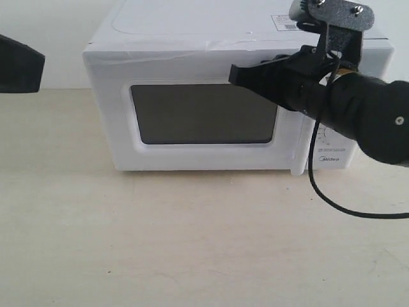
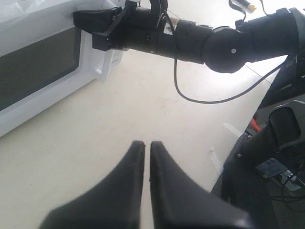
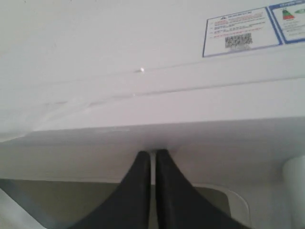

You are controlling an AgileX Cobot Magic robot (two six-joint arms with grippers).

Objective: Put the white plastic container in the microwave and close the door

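Note:
The white microwave (image 1: 192, 38) stands at the back of the table with its door (image 1: 192, 157) lying flush against the front, dark window facing me. My right gripper (image 1: 235, 75) is shut, and its tips touch the white frame along the door's upper edge (image 3: 95, 143), as the right wrist view shows at my right gripper (image 3: 152, 152). My left gripper (image 2: 144, 143) is shut on nothing and hovers over bare table, off to the left (image 1: 38, 64). The white plastic container is out of view.
A black cable (image 1: 332, 204) hangs from the right arm in front of the control panel with the Midea logo (image 1: 329, 163). Sticker labels (image 3: 236, 31) sit on the oven's top. The door handle (image 2: 106, 64) sticks out below the right gripper. Dark equipment (image 2: 281, 138) stands beside the table edge.

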